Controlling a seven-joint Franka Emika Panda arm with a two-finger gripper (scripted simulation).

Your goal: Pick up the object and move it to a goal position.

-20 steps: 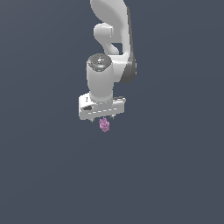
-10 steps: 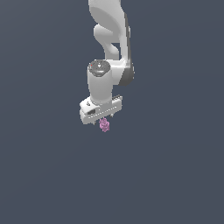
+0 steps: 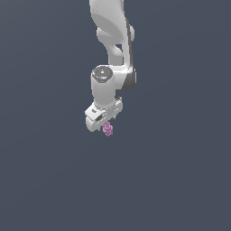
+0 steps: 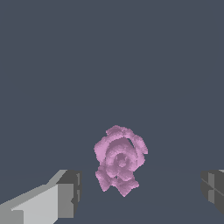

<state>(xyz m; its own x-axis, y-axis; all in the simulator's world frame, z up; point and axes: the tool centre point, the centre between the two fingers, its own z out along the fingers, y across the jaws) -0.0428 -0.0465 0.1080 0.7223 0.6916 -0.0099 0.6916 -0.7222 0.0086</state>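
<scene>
Fingers point(image 4: 65, 192): spread wide apart in the wrist view, one dark pad at each side, neither touching the object.
Gripper point(image 3: 107, 125): points down; the fingertips are hard to make out in the exterior view.
Object point(image 4: 119, 159): pink-purple knobbly cluster, between the two fingers, clear gap on both sides.
Object, exterior view point(image 3: 108, 129): just under the white hand, at its lower edge; contact with the surface below cannot be judged.
Arm point(image 3: 113, 40): white, descends from the top of the exterior view.
Background: uniform dark grey-blue.
</scene>
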